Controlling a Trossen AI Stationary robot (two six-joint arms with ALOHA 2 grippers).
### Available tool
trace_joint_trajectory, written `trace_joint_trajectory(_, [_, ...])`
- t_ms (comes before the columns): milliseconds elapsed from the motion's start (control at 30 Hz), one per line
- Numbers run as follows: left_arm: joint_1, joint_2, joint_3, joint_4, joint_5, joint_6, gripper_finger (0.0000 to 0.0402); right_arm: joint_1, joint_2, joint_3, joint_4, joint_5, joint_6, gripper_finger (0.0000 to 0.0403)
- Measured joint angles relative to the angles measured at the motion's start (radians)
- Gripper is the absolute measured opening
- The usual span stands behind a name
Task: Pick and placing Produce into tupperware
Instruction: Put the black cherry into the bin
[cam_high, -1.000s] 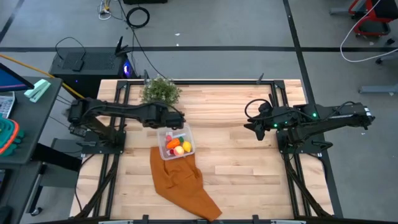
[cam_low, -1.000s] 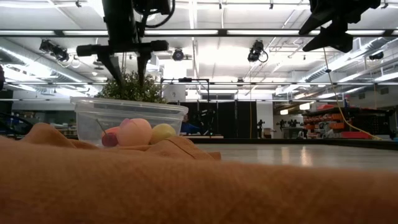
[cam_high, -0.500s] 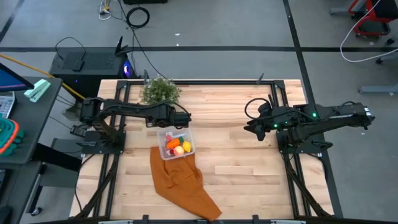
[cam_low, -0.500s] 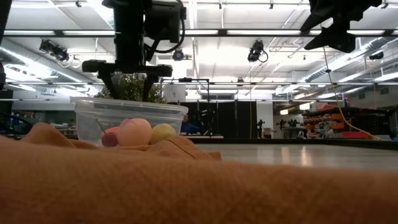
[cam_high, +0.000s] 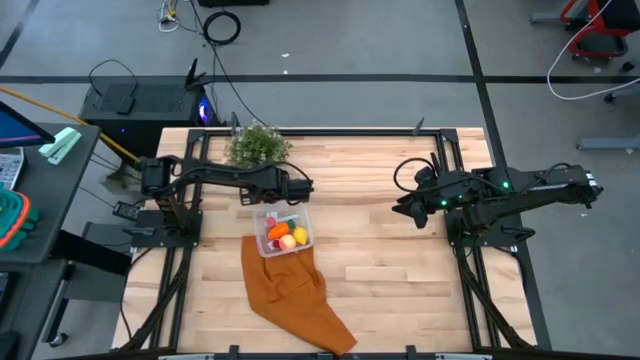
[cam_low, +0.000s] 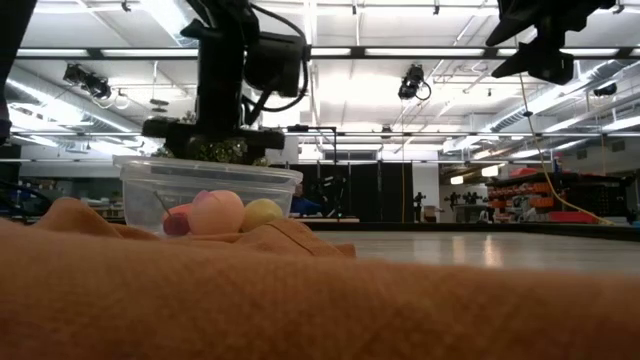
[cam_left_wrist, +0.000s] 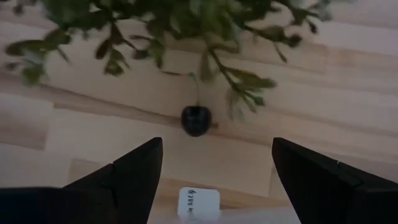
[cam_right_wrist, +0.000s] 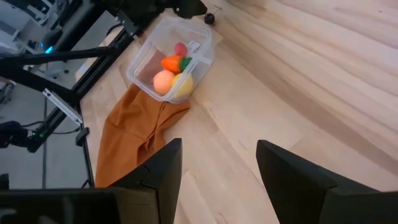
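Crowding the spread-open left gripper (cam_high: 303, 186): potted plant (cam_high: 258, 146), small dark berry (cam_left_wrist: 196, 120), filled tupperware (cam_high: 283, 231), right gripper (cam_high: 403, 207) parted, well apart.

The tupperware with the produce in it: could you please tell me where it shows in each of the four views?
High view: the tupperware sits left of centre, on the rust-orange cloth's top end.
Low view: at left, behind the cloth fold.
Left wrist view: only its white label, at the bottom edge.
Right wrist view: upper left.
Shared landmark: the bushy plant, just beyond the box.
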Motion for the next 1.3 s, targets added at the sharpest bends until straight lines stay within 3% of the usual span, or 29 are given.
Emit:
trace_joint_trajectory(500, [0.048,-0.005,0.000,-0.003,0.062,-0.050,0.0312,0.000,0.000,0.000,0.000,-0.073,-0.150,0.0173])
trace_joint_trajectory(900, [0.082,0.029,-0.003,0.011,0.092,-0.022,0.0311,0.000,0.000,0.000,0.002,-0.075,-0.131,0.0173])
trace_joint_trajectory(1300, [0.068,0.029,-0.134,0.132,0.172,-0.042,0.0309,0.000,0.000,0.000,0.009,-0.074,-0.119,0.0173])
